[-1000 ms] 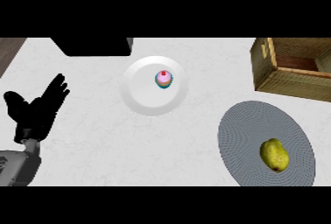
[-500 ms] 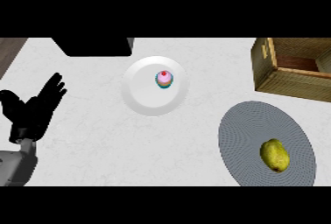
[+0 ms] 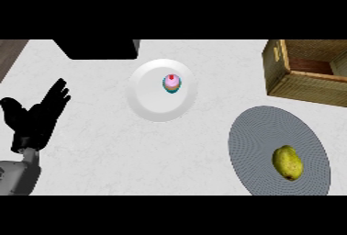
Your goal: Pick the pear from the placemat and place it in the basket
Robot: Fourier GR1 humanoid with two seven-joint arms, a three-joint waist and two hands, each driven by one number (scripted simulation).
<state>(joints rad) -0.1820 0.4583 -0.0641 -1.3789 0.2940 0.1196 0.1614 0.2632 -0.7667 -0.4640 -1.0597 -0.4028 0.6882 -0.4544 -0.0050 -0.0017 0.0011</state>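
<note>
At the far left the left hand (image 3: 35, 120) rests near the edge of the view, fingers straight and spread, pointing up, holding nothing; its grey forearm comes in from the lower left corner; it is well apart from everything the task concerns. Above it, along the top of the bench (image 3: 95, 151), sits a black box (image 3: 98, 48), partly cut by the upper edge. Toward the middle lies a white plate (image 3: 157, 108) carrying a small cupcake (image 3: 172, 83) with pink icing and a red dot on top; neither belongs to the task. Further right, in the lower part of the view, lies the round grey placemat (image 3: 257, 137), and on its lower right portion rests the pear (image 3: 287, 162), yellow-green, lying on its side with the narrow end up. Above the placemat, in the upper right corner, stands the wooden basket (image 3: 298, 85), its mouth open and, as far as it shows, with nothing inside; it is near the placemat's top rim but not touching it. The right hand shows nowhere in the view.

As for progress, I judge the task not yet begun: the pear is untouched on the placemat, no hand is near it, and the basket holds no fruit; the reach, the grasp, the carry and the release into the basket are all left to do. No brand, label or writing can be read on any of these things.
</note>
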